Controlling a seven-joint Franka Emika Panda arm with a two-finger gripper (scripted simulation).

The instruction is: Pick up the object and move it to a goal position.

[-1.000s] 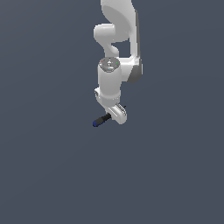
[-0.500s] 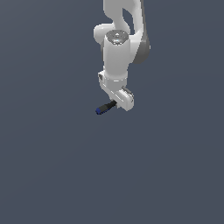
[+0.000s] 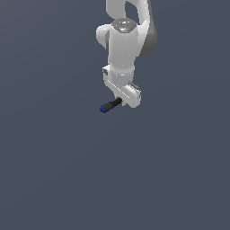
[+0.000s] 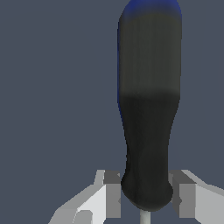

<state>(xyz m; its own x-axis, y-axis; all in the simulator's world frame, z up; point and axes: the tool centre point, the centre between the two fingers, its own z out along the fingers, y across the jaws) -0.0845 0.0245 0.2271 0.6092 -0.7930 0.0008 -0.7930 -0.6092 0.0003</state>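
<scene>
Currently | gripper (image 3: 120, 101) clamped on the screwdriver (image 3: 111, 105), fingers (image 4: 113, 194) pressing either side of the black handle's lower end | tool held aloft, roughly level, blue cap toward the exterior view's left | thin grey shaft barely visible, probably hidden behind the fingers

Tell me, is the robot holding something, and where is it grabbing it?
Yes. The gripper holds the screwdriver at the handle's lower end, near the thin shaft.

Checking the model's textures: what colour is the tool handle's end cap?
Blue end cap, clearest in the wrist view.
</scene>
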